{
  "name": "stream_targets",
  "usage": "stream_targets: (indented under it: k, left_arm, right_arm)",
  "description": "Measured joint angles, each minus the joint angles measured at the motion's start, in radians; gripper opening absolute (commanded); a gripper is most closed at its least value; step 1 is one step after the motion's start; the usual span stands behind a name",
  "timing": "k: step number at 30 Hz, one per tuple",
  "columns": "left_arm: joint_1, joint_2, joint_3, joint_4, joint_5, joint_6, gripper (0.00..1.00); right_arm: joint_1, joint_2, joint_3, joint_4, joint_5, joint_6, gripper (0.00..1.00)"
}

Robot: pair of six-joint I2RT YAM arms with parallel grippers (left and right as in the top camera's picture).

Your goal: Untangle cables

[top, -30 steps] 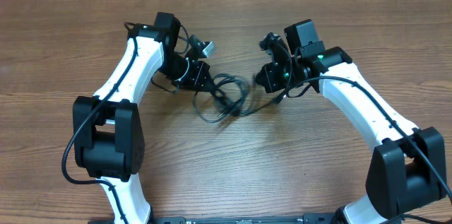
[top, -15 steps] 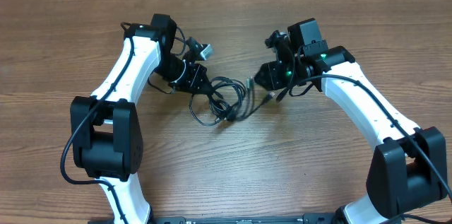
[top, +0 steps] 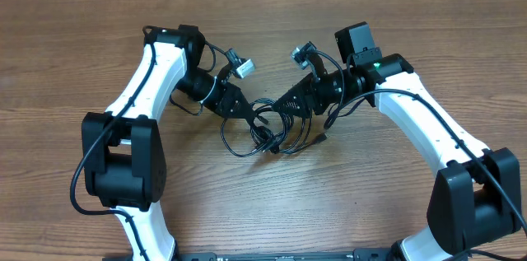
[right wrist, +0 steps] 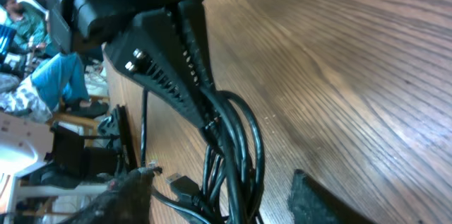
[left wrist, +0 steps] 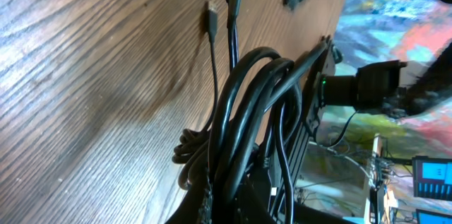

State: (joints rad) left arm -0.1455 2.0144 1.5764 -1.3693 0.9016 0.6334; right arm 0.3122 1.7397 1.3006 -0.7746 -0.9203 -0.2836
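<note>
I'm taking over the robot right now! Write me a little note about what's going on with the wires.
The left end effector is shut on the cables, pinching one side of the bunch.
The right end effector is open at the other side, gripping nothing.
The cables hang as a looped clump above the table between the arms, and the plug ends are loose.
Done: one side is held.
Left: probably grip a strand with the right and pull apart, as the clump is tangled.

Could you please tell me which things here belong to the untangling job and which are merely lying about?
Belong to the job:
- cables, a loose tangle
- left tool, shut on them
- right tool, open at the tangle

Not part of it:
- wooden table
- the arms' own thicker wiring
</note>
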Motion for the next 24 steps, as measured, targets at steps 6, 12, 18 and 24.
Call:
stream_targets:
  k: [6,12,18,24]
  left_arm:
    - [0.05,0.0,0.0,0.003,0.054,0.018,0.04]
    - [0.061,0.0,0.0,0.01,0.071,0.021,0.04]
    - [0.06,0.0,0.0,0.023,0.113,0.022,0.04]
    - [0.06,0.0,0.0,0.024,0.12,0.022,0.04]
  right_arm:
    - [0.0,0.0,0.0,-0.032,-0.019,-0.028,0.35]
    - [0.0,0.0,0.0,-0.034,-0.027,-0.031,0.43]
    - [0.0,0.0,0.0,-0.034,-0.048,-0.032,0.51]
    - [0.0,0.0,0.0,-0.034,-0.051,-0.032,0.33]
